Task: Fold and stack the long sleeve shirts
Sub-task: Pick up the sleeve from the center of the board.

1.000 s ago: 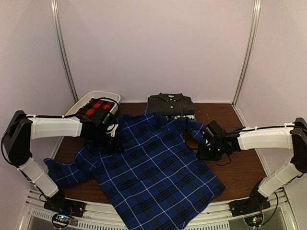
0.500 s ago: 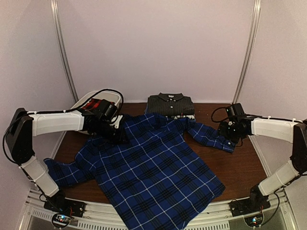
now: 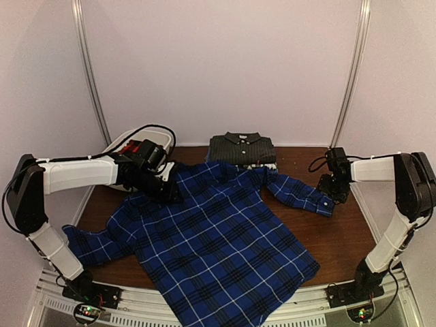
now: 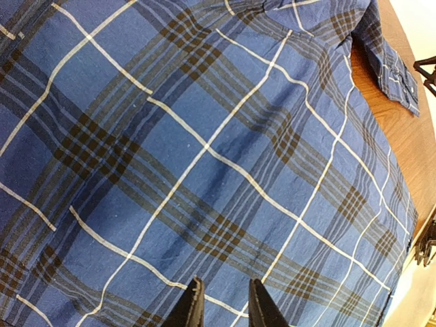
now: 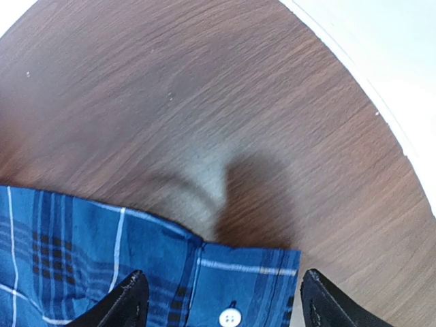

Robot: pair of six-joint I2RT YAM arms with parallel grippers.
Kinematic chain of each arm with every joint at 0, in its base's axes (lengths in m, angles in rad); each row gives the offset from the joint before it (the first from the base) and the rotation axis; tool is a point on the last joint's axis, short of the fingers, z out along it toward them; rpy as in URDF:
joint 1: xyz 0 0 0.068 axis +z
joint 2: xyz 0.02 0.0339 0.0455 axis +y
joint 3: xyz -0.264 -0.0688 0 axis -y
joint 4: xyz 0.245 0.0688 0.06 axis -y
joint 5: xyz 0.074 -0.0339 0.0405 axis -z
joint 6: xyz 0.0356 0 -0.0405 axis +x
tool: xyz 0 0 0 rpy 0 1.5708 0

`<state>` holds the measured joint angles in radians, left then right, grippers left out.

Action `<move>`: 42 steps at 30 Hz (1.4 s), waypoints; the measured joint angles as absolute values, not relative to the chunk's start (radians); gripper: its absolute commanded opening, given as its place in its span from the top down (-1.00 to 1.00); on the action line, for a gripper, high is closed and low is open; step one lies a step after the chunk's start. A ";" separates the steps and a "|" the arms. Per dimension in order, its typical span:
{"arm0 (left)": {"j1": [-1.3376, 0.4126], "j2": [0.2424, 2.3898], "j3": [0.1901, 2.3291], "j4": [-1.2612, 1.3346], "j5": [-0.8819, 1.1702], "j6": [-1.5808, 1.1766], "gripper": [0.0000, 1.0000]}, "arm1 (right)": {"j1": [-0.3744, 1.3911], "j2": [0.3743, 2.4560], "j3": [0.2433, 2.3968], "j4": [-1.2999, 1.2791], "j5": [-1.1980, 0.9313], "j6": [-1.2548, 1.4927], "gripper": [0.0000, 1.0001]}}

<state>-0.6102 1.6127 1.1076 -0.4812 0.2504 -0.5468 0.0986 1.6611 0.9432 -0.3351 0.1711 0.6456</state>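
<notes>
**Blue plaid shirt spread flat, right tool wide open over its cuff**

The blue plaid shirt (image 3: 218,245) is soft woven cloth, crossed by black bands and thin white lines. It lies spread over most of the dark wood-grain bench (image 3: 344,235), with its hem reaching the near edge. One sleeve (image 3: 296,191) stretches out to the right and the other (image 3: 92,244) to the left.

The right tool (image 3: 336,196) hangs just above the end of the right sleeve. In the wrist view its fingers (image 5: 129,300) stand far apart with nothing between them. Below them lie the cuff (image 5: 245,283), with a small white button (image 5: 230,317), and bare wood beyond.

The left tool (image 3: 165,191) sits at the shirt's left shoulder. Its fingers (image 4: 194,303) are close together, with a narrow gap over smooth cloth. I cannot tell whether any fabric is pinched.

A charcoal striped shirt (image 3: 242,148) lies folded into a neat rectangle, collar up, at the back of the bench, touching the blue shirt's collar. A red plaid shirt (image 3: 133,146) rests in a white tub (image 3: 114,144) at the back left, mostly hidden by the left arm and its looping black cable (image 3: 155,128).
</notes>
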 measured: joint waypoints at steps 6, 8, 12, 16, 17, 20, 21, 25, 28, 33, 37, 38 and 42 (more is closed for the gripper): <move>-0.610 1.597 1.108 -0.484 0.250 -0.547 0.52 | 0.073 1.716 0.971 -0.342 0.186 0.631 -0.53; -0.610 1.591 1.108 -0.484 0.250 -0.547 0.52 | 0.072 1.731 0.971 -0.342 0.184 0.630 -0.52; -0.610 1.586 1.108 -0.486 0.250 -0.547 0.52 | 0.072 1.756 0.969 -0.338 0.166 0.631 -0.37; -0.610 1.586 1.108 -0.488 0.251 -0.547 0.52 | 0.072 1.759 0.946 -0.309 0.141 0.630 0.05; -0.610 1.586 1.108 -0.488 0.252 -0.547 0.52 | 0.072 1.759 0.941 -0.296 0.142 0.632 0.15; -0.610 1.586 1.108 -0.488 0.252 -0.547 0.52 | 0.071 1.759 0.934 -0.271 0.137 0.635 0.48; -0.610 1.586 1.109 -0.489 0.253 -0.547 0.52 | 0.071 1.759 0.932 -0.265 0.135 0.633 0.63; -0.610 1.586 1.122 -0.490 0.260 -0.548 0.52 | 0.072 1.754 0.931 -0.260 0.112 0.632 0.96; -0.610 1.586 1.129 -0.489 0.266 -0.548 0.52 | 0.084 1.731 0.933 -0.282 0.088 0.628 1.00; -0.610 1.578 1.138 -0.488 0.273 -0.552 0.52 | 0.184 1.648 1.026 -0.342 0.071 0.607 1.00; -0.610 1.562 1.139 -0.483 0.297 -0.560 0.49 | 0.339 1.607 1.161 -0.355 0.072 0.596 1.00; -0.610 1.557 1.139 -0.477 0.306 -0.562 0.45 | 0.386 1.606 1.198 -0.356 0.072 0.593 1.00; -0.610 1.534 1.139 -0.444 0.353 -0.572 0.34 | 0.568 1.635 1.344 -0.357 0.056 0.585 1.00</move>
<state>-0.6102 1.5341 1.1393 -0.4438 0.3534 -0.5720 0.5678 1.6348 1.3441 -0.3569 0.0559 0.5850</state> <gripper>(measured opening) 0.297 0.052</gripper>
